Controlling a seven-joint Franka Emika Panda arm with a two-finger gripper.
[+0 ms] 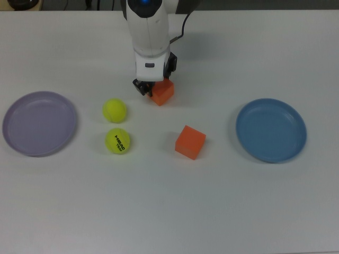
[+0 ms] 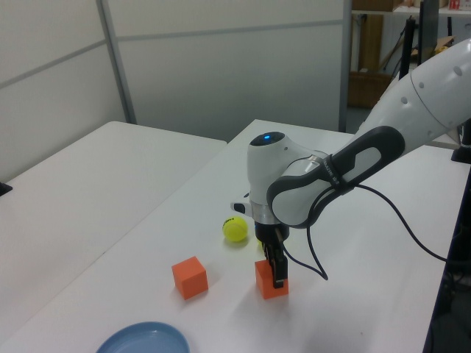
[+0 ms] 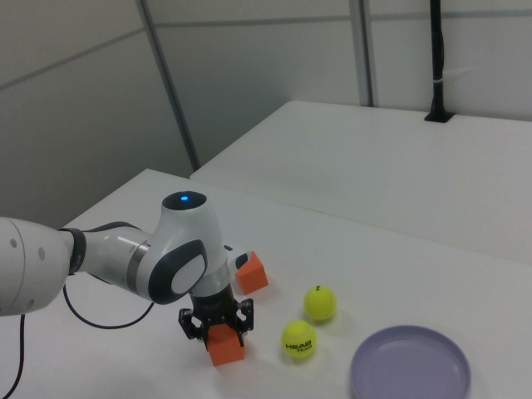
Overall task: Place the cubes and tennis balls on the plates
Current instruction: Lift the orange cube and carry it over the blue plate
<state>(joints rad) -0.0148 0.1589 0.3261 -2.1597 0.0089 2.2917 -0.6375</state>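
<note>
One cube [image 1: 163, 92] half-hidden under arm | fingers [image 3: 243, 317] straddle it, grip unclear | lilac plate [image 3: 411, 367] cropped

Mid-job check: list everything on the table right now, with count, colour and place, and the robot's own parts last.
Cubes: 2, orange. One between the fingers near the table's far edge in the top view; the other free at table centre.
Tennis balls: 2, yellow-green. Plain one just above the lettered one in the top view, left of the cubes.
Plates: 2. Lilac plate at the top view's left, blue plate at the top view's right; both hold nothing.
Table: 1, white, under everything.
Cable: 1, black, running along the arm.
Arm: 1, white and grey, reaching in from the top view's upper edge.
Hand: 1, black fingers straddling the far cube.
</note>
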